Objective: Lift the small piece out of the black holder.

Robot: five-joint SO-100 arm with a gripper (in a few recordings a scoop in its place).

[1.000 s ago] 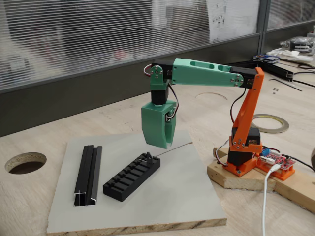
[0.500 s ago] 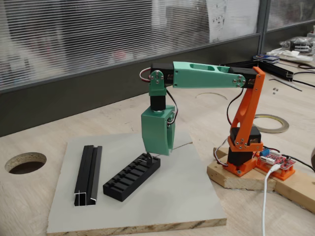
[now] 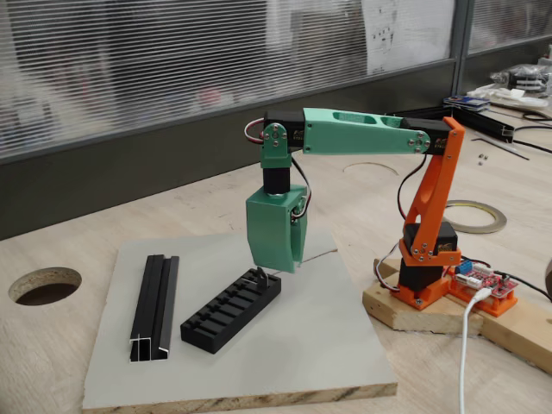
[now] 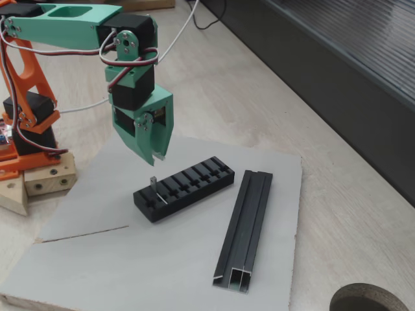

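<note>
The black holder [image 3: 228, 312] [image 4: 185, 186] lies on a grey board, its row of crosswise slots facing up. The small piece [image 3: 261, 275] [image 4: 153, 185], a thin greyish plate, stands upright in a slot at the holder's end nearest the arm. My green gripper [image 3: 276, 267] [image 4: 154, 155] points straight down and hangs just above that piece, not touching it. Its tips look close together, and the gap between them is too small to judge.
A longer black grooved rail [image 3: 155, 306] [image 4: 246, 227] lies beside the holder on the grey board [image 3: 285, 354] [image 4: 130, 259]. The orange arm base [image 3: 423, 276] [image 4: 26, 129] sits on a wooden block. A round hole [image 3: 43, 285] is cut in the tabletop.
The gripper has moved only slightly, staying near the holder's end. Holder and piece have not moved.
</note>
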